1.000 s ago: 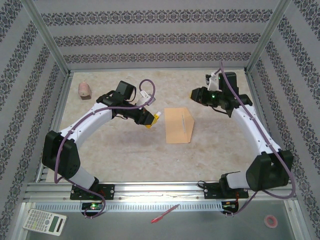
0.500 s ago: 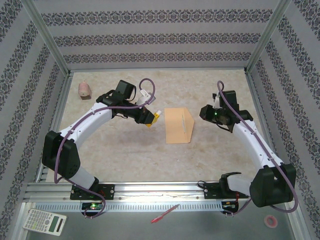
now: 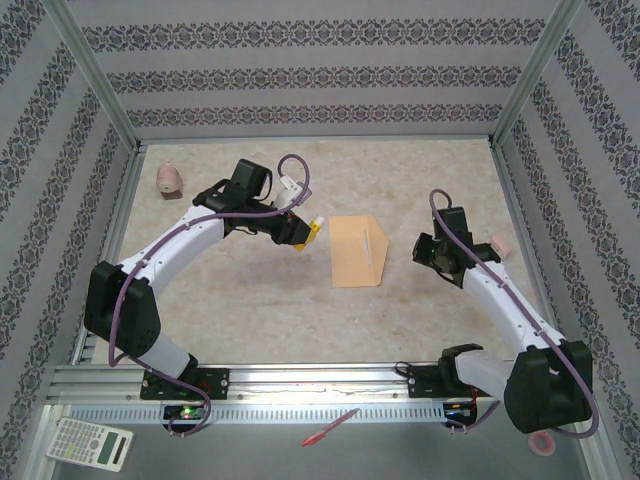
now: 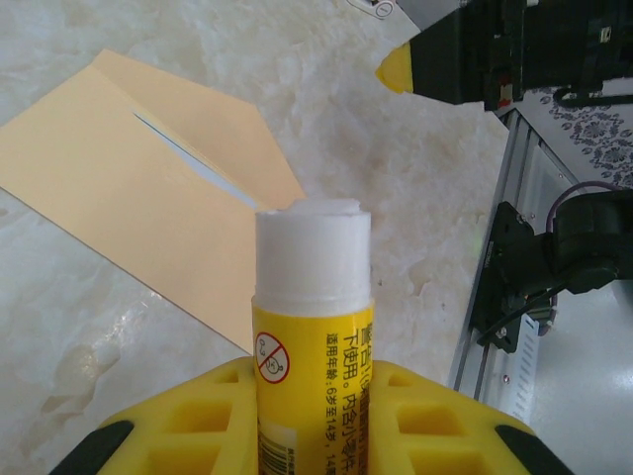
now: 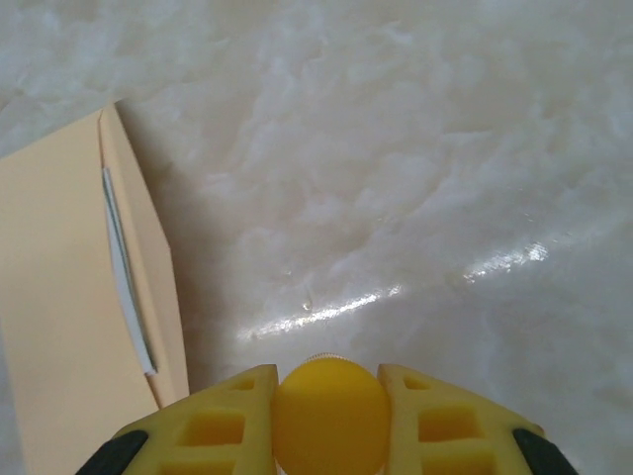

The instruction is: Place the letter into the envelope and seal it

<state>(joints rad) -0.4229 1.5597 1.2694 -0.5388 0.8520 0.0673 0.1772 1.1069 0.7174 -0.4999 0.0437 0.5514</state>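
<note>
On the near ledge in front of the arm bases lie a calculator [image 3: 90, 443], a red pen [image 3: 330, 427] and a small pink ring [image 3: 543, 442]. Farther in, over the marbled bench [image 3: 260, 300], the left gripper [image 4: 312, 396] is clamped on an uncapped yellow glue stick [image 4: 312, 297], whose white tip points out toward the envelope [image 3: 358, 252]. The right gripper [image 5: 331, 401] pinches a round yellow cap [image 5: 331, 411] near the envelope's right side. The envelope lies on the bench between the two grippers with its flap still open. The letter [image 5: 127, 277] is inside it, and only a thin pale edge shows in the gap along the flap. Near the far left corner sits a small pink object [image 3: 168, 180].
</note>
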